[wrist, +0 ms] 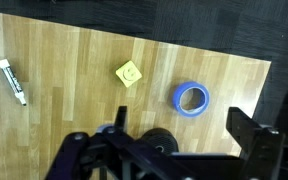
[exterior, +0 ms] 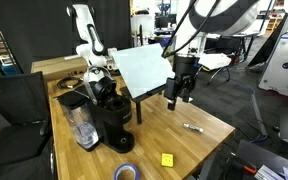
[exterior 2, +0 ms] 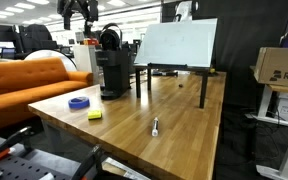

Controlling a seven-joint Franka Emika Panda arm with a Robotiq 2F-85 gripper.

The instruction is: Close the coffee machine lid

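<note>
The surface is a pale wooden top of narrow glued planks, and most of it is bare. The machine stands near 1 long edge, its clear tank on the side facing the camera in an exterior view. Its lid is tipped up and open, which the rounded shape above the body also shows in an exterior view. The gripper hangs off to the side of the machine on a white arm. In the wrist view its 2 dark fingers stand wide apart, spread and clasping nothing, with the wooden surface below them. It does not touch the lid. Just behind the machine a white slanted board rests on black legs. 3 small things lie well apart toward the far end from the arm: a roll of blue tape, a yellow block with a small drawn mark, and a white marker lying flat. The tape sits close to the surface's edge in an exterior view. The room is a large open office with rows of ceiling lights and a grey floor. A black curtain hangs behind the arm, an orange sofa runs along 1 side of the surface, and a cardboard box sits on the opposite side.
</note>
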